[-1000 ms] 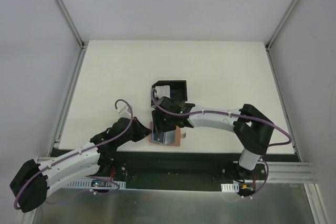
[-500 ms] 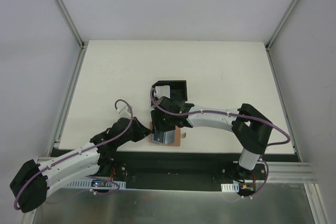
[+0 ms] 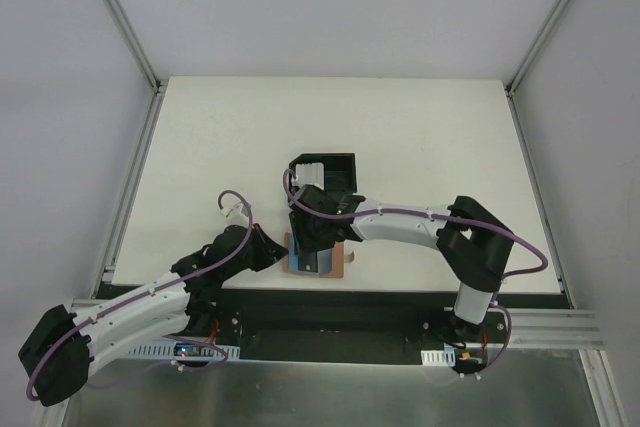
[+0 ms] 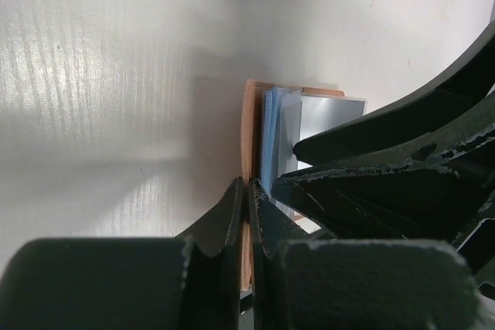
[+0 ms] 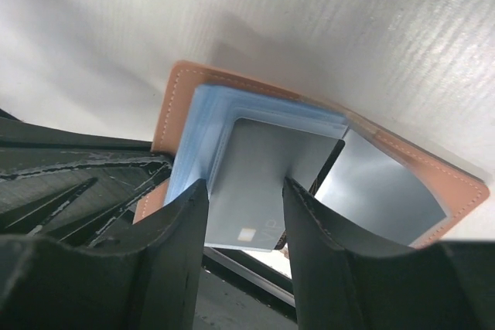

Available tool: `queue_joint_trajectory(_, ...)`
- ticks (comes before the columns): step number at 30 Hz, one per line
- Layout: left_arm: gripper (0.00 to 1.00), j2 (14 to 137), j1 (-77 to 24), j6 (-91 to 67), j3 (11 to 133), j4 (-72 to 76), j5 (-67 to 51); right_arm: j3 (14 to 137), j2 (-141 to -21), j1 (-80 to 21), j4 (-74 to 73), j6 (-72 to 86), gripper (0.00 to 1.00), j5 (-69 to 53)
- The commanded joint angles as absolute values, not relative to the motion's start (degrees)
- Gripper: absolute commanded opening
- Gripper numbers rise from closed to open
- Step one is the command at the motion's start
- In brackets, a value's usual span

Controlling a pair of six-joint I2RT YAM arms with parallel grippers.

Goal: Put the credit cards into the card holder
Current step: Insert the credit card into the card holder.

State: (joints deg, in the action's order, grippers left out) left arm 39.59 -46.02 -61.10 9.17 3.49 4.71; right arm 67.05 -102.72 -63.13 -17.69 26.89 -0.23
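The left gripper point(image 4: 246, 188) is pressed shut on the left edge of the tan wallet point(image 5: 172, 94), which lies open at the middle of the table's point(image 3: 420, 137) near edge. Blue cards point(image 5: 197, 125) sit inside it, and the right gripper point(image 5: 246, 188), half spread, has its fingertips on a grey card point(image 5: 259, 164) over them

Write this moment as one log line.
left gripper: shut on card holder edge | right gripper: part open on grey card | grey card: over open card holder
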Motion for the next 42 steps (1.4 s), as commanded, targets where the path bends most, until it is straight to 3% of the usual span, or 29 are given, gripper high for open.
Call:
queue_joint_trajectory(1,0.00,38.76,-45.88,-61.17,9.05,4.22,5.01,69.78,-101.69,-63.63,-23.02,25.31,0.45,3.60)
queue_joint_trajectory(17,0.00,38.23,-45.88,-61.35,8.35,3.87,5.54,68.20,-97.56,-63.72,-24.96,25.49,0.37,6.41)
queue_joint_trajectory(42,0.00,36.91,-45.88,-62.23,7.47,3.43,6.50,57.57,-90.62,-63.81,-25.40,29.00,0.36,9.31)
